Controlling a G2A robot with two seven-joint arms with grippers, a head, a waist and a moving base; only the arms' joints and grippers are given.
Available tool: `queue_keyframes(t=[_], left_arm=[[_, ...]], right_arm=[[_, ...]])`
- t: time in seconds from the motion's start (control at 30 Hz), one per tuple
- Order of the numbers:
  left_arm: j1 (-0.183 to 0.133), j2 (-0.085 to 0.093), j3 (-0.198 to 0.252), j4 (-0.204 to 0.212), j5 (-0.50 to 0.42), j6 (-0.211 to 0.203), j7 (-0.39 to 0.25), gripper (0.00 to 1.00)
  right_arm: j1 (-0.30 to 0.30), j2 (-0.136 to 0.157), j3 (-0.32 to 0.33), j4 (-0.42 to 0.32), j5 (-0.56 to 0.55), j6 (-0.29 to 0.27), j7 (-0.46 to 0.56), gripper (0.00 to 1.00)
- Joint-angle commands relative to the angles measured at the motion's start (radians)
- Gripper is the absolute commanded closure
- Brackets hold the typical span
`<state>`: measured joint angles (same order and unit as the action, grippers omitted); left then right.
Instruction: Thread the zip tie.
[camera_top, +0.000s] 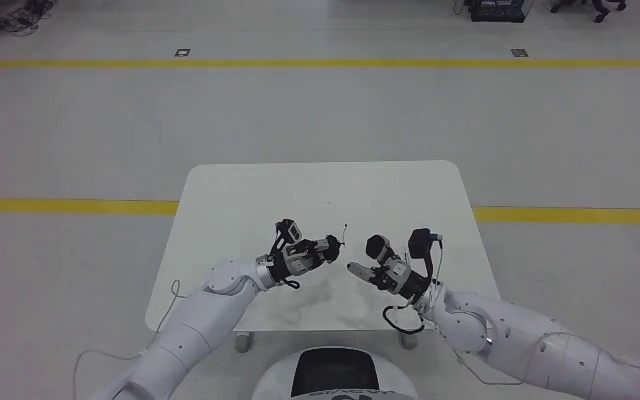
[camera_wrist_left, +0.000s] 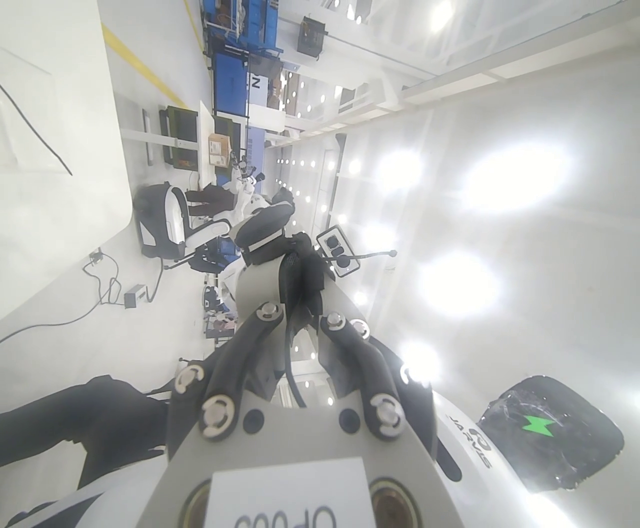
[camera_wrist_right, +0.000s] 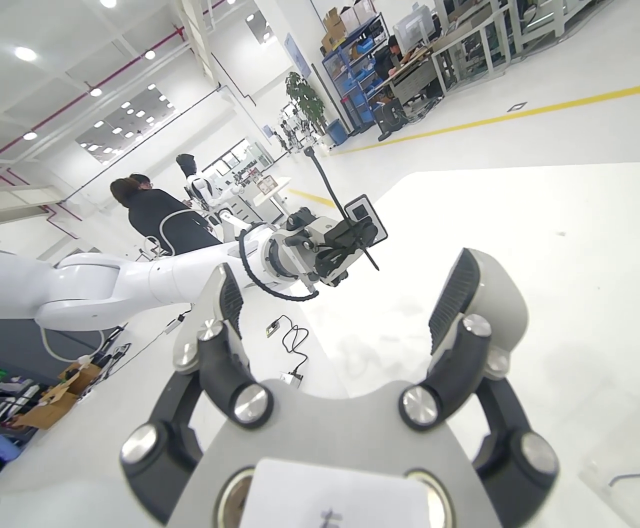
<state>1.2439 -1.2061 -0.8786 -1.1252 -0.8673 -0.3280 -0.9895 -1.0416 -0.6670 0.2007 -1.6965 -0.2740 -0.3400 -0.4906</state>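
Above the table (camera_top: 320, 190), left hand (camera_top: 328, 245) grips the zip tie (camera_wrist_right: 327, 185); right hand (camera_top: 363, 257) gapes wide.

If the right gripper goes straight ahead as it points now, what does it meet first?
Probably the zip tie, whose lower end sticks out of the shut left gripper facing the open right gripper across a gap. Depth is hard to judge.

Your landmark is the white rounded-corner table (camera_top: 400, 180), standing on a pale grey glossy floor (camera_top: 300, 110). One yellow painted floor line (camera_top: 80, 206) passes beneath the table. A second yellow stripe (camera_top: 300, 63) runs parallel, well beyond its far edge. Farther off from the table you have blue metal shelving racks (camera_wrist_right: 357, 75) and a leafy green potted plant (camera_wrist_right: 302, 97). Round white ceiling lamps (camera_wrist_right: 25, 52) are lit overhead.
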Motion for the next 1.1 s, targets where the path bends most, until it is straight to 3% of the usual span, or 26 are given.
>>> queue_keyframes(t=[0.0, 0.5, 1.07], left_arm=[[0.0, 0.0, -0.001, 0.0, 0.001, 0.0, 0.0, 1.0], [-0.001, -0.002, 0.001, 0.0, 0.007, 0.009, 0.002, 1.0], [-0.004, -0.005, 0.005, 0.007, 0.009, 0.014, -0.001, 1.0]], right_arm=[[0.005, 0.007, -0.004, -0.008, 0.01, 0.0, 0.009, 0.0], [0.026, 0.062, -0.031, -0.056, -0.005, 0.0, 0.056, 0.0], [0.032, 0.071, -0.03, -0.048, 0.034, 0.0, 0.046, 0.0]])
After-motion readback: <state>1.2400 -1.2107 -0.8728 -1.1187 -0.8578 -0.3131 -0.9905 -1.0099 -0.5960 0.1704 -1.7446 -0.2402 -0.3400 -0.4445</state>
